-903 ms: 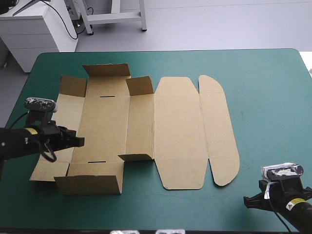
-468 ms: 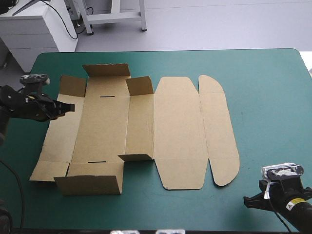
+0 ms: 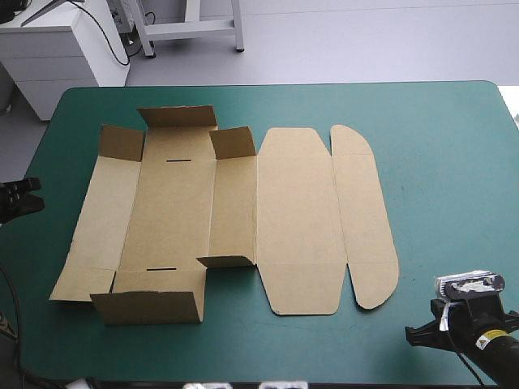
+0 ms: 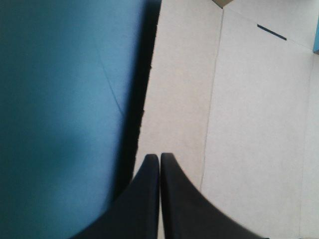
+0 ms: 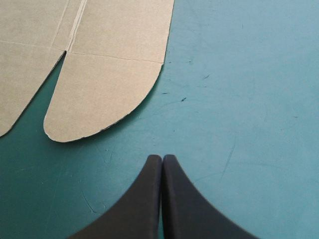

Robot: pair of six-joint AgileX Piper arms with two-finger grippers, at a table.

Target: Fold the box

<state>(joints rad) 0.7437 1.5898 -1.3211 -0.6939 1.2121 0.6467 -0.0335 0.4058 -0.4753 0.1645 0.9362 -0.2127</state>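
Brown board, the box (image 3: 243, 219), lies mostly flat on the cover (image 3: 438, 130), in the middle and left of the high view. A few small flaps (image 3: 231, 143) stand up at its far and near ends. The left gripper (image 3: 18, 198) sits at the left edge of the frame, near the box's left flap (image 3: 101, 211). Its fingers are pressed together and hold nothing. The right gripper (image 3: 422, 334) is at the lower right, near the round flap (image 3: 369, 235), also pressed together and empty. Nothing holds the box down. If one gripper pushes a flap up, the whole sheet may slide away. Standing flaps may flop down. Closed fingers cannot pinch the board, so a wall could slip off them.
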